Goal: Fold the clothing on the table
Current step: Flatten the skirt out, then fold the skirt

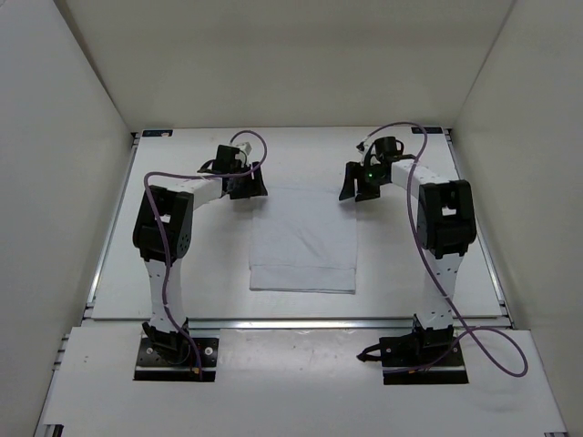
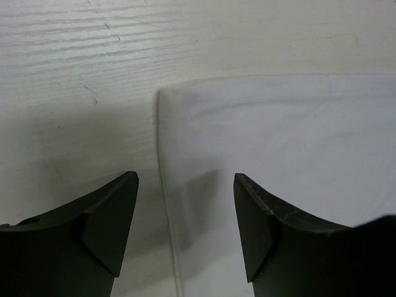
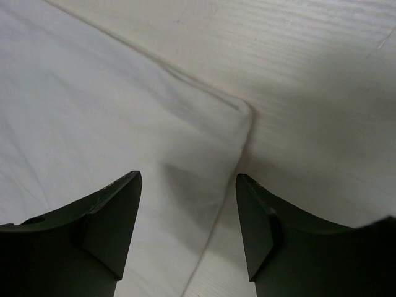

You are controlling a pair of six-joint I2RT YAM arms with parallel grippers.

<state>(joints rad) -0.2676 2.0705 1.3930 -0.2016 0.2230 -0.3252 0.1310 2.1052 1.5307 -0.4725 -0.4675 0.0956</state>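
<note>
White thin cloth, soft and light by the look of it, lies flat in the middle of the table, roughly rectangular. Judged limp and likely to slide or crease, so it is best taken by pinching the far corners. Left gripper sits at the far left corner, jaws spread, nothing held, with the cloth edge running under the gap. Right gripper is at the far right corner, likewise spread and empty. Cannot tell whether the fingertips touch the fabric.

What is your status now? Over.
Left gripper open, at far left corner of cloth. Right gripper open, at far right corner. Cloth flat on table, not held. No obstacle seen.
</note>
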